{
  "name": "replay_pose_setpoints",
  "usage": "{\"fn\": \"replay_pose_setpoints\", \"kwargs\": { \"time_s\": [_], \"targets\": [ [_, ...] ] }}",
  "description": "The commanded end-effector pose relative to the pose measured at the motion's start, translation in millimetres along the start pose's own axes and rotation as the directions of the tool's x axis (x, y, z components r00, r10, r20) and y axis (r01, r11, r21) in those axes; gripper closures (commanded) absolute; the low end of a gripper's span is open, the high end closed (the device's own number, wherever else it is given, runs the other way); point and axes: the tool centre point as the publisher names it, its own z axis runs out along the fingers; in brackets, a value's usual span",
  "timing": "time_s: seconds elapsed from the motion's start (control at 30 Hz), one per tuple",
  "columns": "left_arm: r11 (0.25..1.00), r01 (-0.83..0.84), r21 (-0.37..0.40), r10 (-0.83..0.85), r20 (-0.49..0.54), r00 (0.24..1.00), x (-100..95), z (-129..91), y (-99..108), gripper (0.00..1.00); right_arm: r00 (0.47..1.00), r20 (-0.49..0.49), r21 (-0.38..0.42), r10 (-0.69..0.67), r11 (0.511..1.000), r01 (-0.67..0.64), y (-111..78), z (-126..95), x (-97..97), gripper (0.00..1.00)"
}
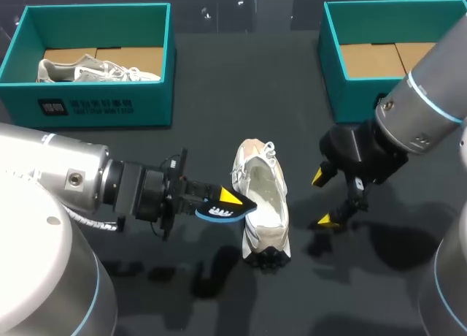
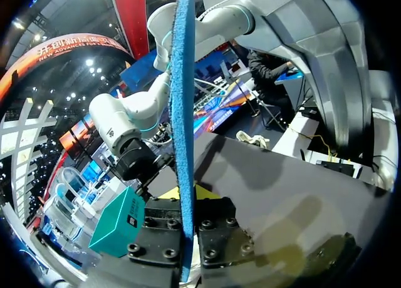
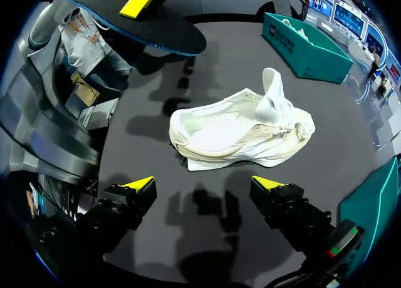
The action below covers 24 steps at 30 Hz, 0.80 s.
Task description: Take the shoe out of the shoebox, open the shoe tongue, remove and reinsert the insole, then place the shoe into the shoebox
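Insole (image 1: pixel 210 212) in left hand (image 1: pixel 230 203) shows edge-on from its wrist.

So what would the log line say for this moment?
stage: insole out | left gripper: shut on insole | right gripper: open, beside shoe | shoe: on table, between grippers

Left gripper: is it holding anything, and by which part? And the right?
The left gripper clamps the insole across its flat faces; heel or toe end cannot be told. The right gripper is open and empty.
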Motion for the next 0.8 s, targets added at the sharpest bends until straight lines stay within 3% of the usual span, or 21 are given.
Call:
{"fn": "replay_pose_setpoints", "kwargs": {
  "time_s": [0.03,0.23,0.33,0.8],
  "targets": [
    [1.000,-0.001,-0.004,0.001,0.002,1.000,0.7,4,0,1.00,1.000,0.010,-0.002,0.000,1.000,0.000,-1.2,0,3.6,0.00],
    [1.000,0.020,0.016,-0.020,-0.007,1.000,8.0,14,5,1.00,1.000,0.001,-0.020,-0.010,1.000,0.010,0.4,9,-0.6,0.00],
    [0.998,0.036,0.049,-0.036,-0.005,0.999,10.6,22,9,1.00,1.000,0.006,-0.005,0.001,1.000,-0.001,4.6,18,-7.1,0.00],
    [0.998,0.035,0.051,-0.036,0.006,0.999,8.4,44,21,1.00,0.999,0.032,0.077,0.043,0.996,-0.046,10.8,42,-14.9,0.00]
  ]
}}
